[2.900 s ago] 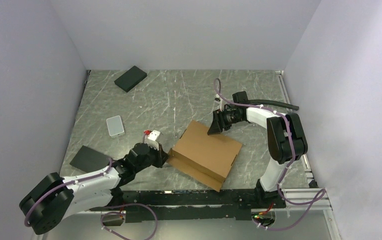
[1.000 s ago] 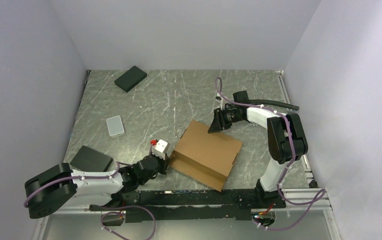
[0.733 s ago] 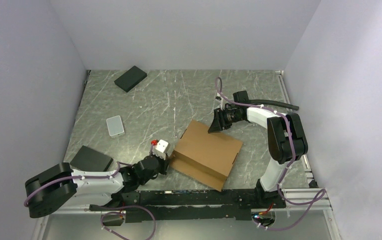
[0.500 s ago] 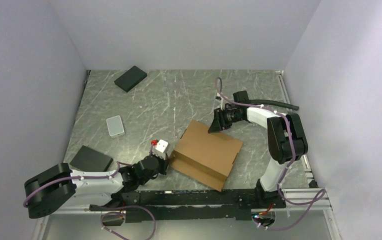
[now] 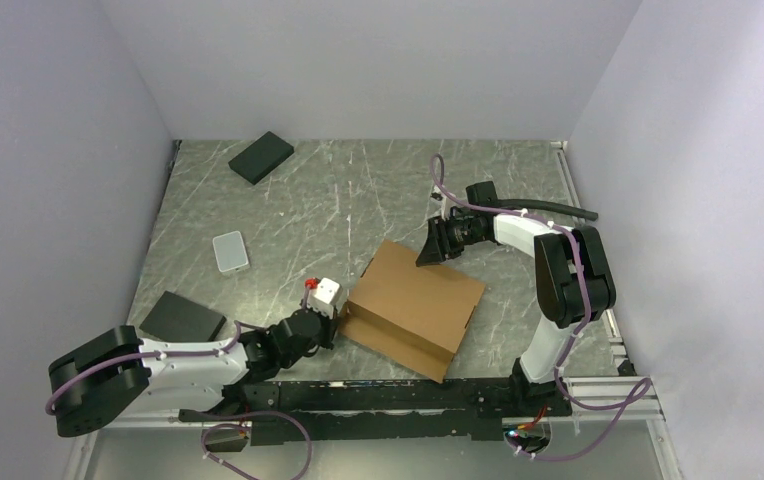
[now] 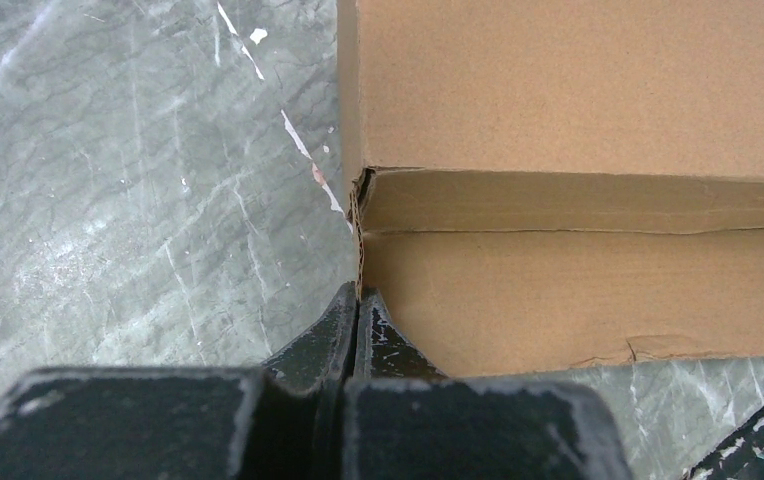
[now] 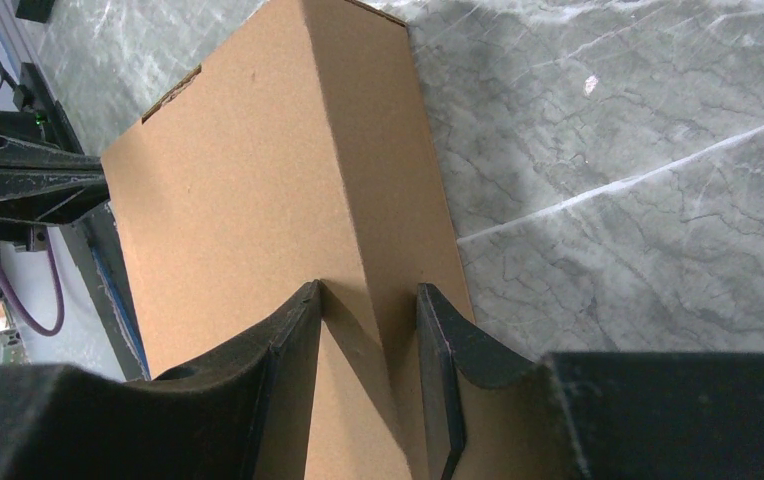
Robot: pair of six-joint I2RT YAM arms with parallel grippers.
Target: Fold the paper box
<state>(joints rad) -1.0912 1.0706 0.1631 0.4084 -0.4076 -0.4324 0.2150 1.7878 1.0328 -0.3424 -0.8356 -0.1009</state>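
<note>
The paper box [image 5: 413, 300] is a brown cardboard mailer lying near the table's front centre with its lid panel down. My left gripper [image 5: 335, 321] is shut, low on the table at the box's near-left corner. In the left wrist view its closed tips [image 6: 358, 295] touch the raw cardboard edge of the paper box [image 6: 578, 100] at that corner, with the thin cardboard between them. My right gripper [image 5: 428, 254] is at the middle of the far edge. In the right wrist view the right gripper [image 7: 370, 295] straddles the top ridge of the paper box [image 7: 258, 170], one finger on the top panel and one on the side wall.
A black pad [image 5: 261, 157] lies at the back left and another black pad [image 5: 183, 318] at the front left beside my left arm. A small pale grey case [image 5: 230, 251] sits left of centre. The black rail [image 5: 378, 400] runs along the near edge.
Since the earliest frame my left arm has dropped lower and swung nearer the front edge, its gripper staying at the box's left corner. Over the last second nothing has visibly moved.
</note>
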